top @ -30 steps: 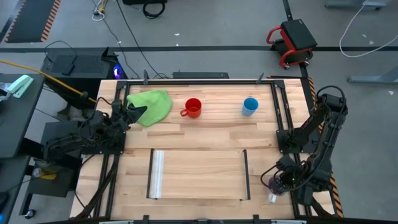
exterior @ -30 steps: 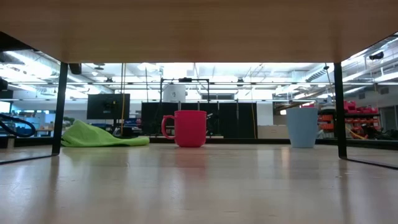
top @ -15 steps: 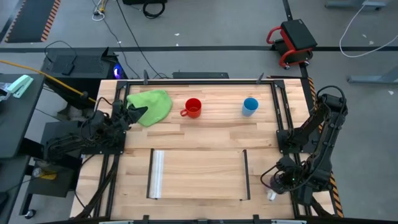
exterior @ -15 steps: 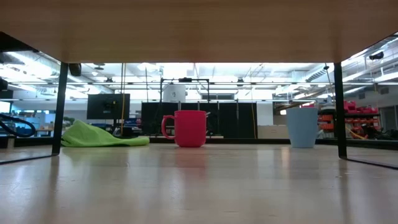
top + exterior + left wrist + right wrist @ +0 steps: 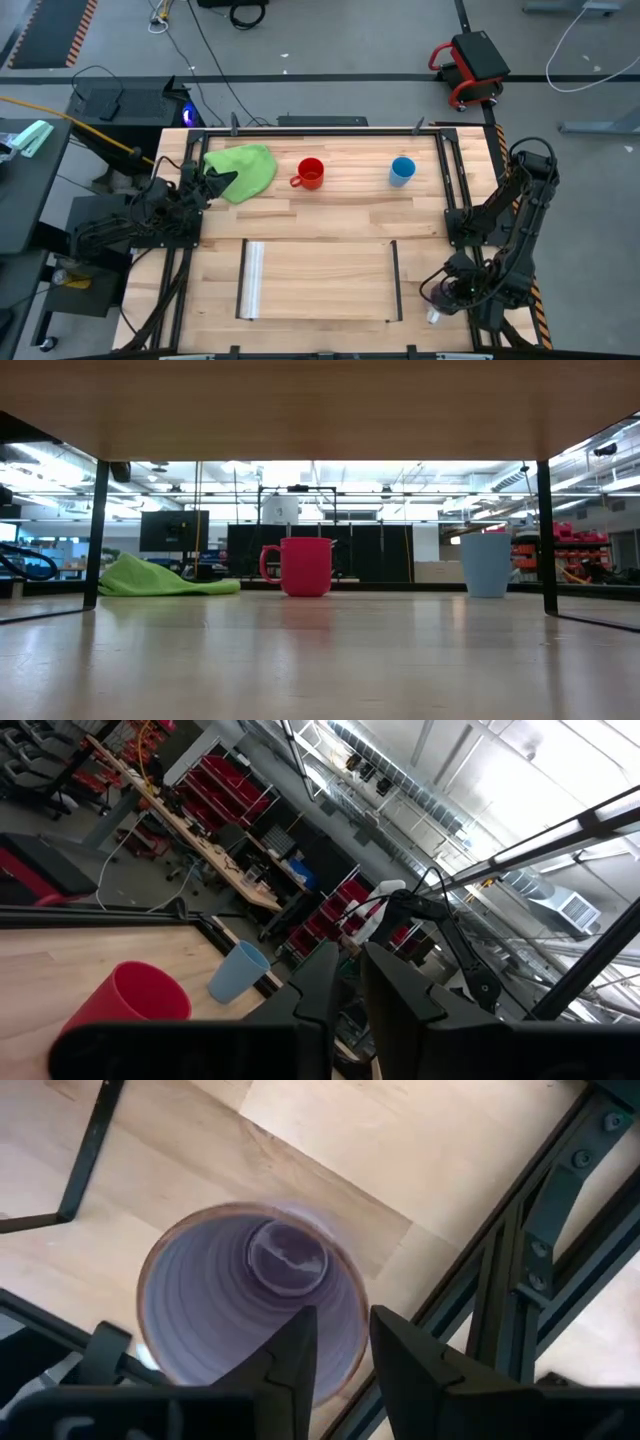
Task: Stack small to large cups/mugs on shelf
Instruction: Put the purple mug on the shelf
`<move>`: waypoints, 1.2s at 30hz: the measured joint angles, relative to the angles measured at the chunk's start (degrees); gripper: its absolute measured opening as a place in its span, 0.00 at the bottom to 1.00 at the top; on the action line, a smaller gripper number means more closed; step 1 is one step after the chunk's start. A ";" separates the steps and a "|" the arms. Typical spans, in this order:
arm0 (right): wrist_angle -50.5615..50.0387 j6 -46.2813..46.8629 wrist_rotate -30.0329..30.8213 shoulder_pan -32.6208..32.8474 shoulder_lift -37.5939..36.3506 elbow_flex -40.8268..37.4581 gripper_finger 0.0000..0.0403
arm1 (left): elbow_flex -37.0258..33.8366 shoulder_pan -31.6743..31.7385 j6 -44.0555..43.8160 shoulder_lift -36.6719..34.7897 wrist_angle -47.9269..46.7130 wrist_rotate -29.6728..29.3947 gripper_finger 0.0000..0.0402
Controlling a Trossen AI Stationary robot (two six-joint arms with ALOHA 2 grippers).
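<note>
The translucent purple mug [image 5: 250, 1300] stands mouth up at the table's near right corner, right of the shelf [image 5: 320, 280]; its whitish handle [image 5: 437, 317] shows in the high view. My right gripper [image 5: 343, 1345] is above it, open over its wall. The red mug [image 5: 311, 173] and the light-blue cup [image 5: 402, 170] stand upright on the tabletop at the far side. My left gripper [image 5: 215, 180] waits at the far left by the green cloth [image 5: 245, 170], its fingers close together with nothing between them. My right gripper is open around the purple mug's wall at the rim [image 5: 352, 1325]. One finger [image 5: 295, 1355] is inside the mug and the other finger [image 5: 400, 1360] is outside. The fingers come from above, pointing down. The mug is upright; whether its base is on the table I cannot tell.
The shelf stands on dark legs [image 5: 548, 530] over the table's near middle, with a clear strip [image 5: 253, 280] at its left end and a dark bar [image 5: 396, 280] at its right. The black table frame [image 5: 520, 1280] runs close beside the purple mug.
</note>
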 joint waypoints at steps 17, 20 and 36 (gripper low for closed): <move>0.85 -1.03 -2.34 -0.01 -0.04 -1.22 0.25 | 0.00 0.02 0.00 0.00 0.04 0.00 0.14; 1.29 -1.04 -2.32 0.00 -0.03 -1.79 0.25 | 0.00 0.01 0.00 0.00 0.02 0.00 0.13; 7.39 0.00 -2.14 -0.02 -0.04 -6.23 0.25 | 0.00 0.02 -0.33 0.00 0.02 -0.01 0.13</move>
